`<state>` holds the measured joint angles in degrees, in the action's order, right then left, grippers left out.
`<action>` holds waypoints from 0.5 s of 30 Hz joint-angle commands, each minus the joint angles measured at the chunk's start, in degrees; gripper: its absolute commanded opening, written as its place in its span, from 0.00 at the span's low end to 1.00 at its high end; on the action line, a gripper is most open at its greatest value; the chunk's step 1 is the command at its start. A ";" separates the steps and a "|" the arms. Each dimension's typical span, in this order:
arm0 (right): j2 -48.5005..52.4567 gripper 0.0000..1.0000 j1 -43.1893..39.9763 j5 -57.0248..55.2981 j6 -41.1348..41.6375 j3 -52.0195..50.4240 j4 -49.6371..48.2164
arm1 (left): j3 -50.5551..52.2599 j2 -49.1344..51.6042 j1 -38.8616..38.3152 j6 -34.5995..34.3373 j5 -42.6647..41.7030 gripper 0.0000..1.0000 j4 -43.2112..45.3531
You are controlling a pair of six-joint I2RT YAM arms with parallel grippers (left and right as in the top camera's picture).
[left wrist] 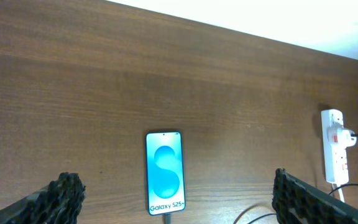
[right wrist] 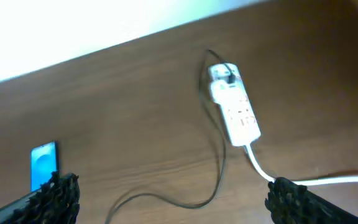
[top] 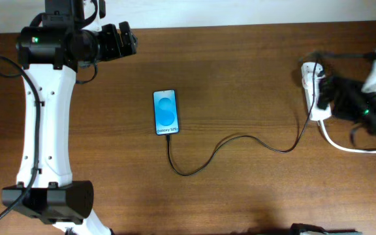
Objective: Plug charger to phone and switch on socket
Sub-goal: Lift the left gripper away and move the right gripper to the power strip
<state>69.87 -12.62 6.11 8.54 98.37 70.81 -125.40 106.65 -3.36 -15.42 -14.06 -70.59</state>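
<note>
While both grippers hang empty, phone (top: 166, 112) lies flat near centre of table (top: 240, 59), blue screen up. Charger (top: 240, 139) meets phone's 6 o'clock edge, loops below it, then runs toward 3 o'clock up to socket (top: 315, 91). Socket sits at table's far 3 o'clock side, with white cord (top: 344, 147) leaving its 6 o'clock end. Right gripper (top: 327, 98) over socket's 3 o'clock flank, fingers spread wide, nothing held. Left gripper (top: 130, 39) at 11 o'clock from phone, well apart, fingers spread wide, nothing held. Switch position: cannot tell.
</note>
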 commanded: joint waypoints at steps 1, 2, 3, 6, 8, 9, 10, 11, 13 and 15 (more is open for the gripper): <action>6.84 0.98 -11.06 9.25 -2.32 0.55 -0.04 | -0.26 0.15 0.15 0.31 0.39 0.99 -0.04; 9.22 0.98 -13.38 10.16 -2.43 0.55 0.17 | -0.26 0.15 0.15 0.31 0.39 0.99 -0.02; 12.90 0.98 -16.06 10.64 -2.36 0.55 0.37 | -0.26 0.15 0.15 0.31 0.39 0.99 -0.04; 20.46 0.99 -20.11 10.93 -2.29 0.55 -0.79 | -0.26 0.15 0.15 0.31 0.39 0.99 -0.02; 25.00 0.99 -21.59 11.52 -2.32 0.55 -3.48 | -0.26 0.15 0.15 0.31 0.39 0.99 -0.04; 27.34 0.99 -21.64 11.43 -2.36 0.55 -5.05 | -0.26 0.15 0.15 0.31 0.39 0.99 -0.04; 29.22 0.99 -21.57 11.28 -2.36 0.55 -6.40 | -0.26 0.15 0.15 0.31 0.39 0.99 -0.04; 30.75 0.99 -21.51 11.30 -2.34 0.55 -7.72 | -0.26 0.15 0.15 0.31 0.39 0.99 -0.02; 33.79 0.99 -21.53 11.28 -2.36 0.52 -10.43 | -0.26 0.15 0.15 0.31 0.39 0.99 -0.02; 35.93 0.99 -21.51 11.10 -2.80 0.52 -11.37 | -0.26 0.15 0.15 0.31 0.39 0.99 -0.04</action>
<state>103.59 -34.15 16.51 6.85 98.56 60.23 -125.40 106.65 -3.36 -15.42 -14.06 -70.54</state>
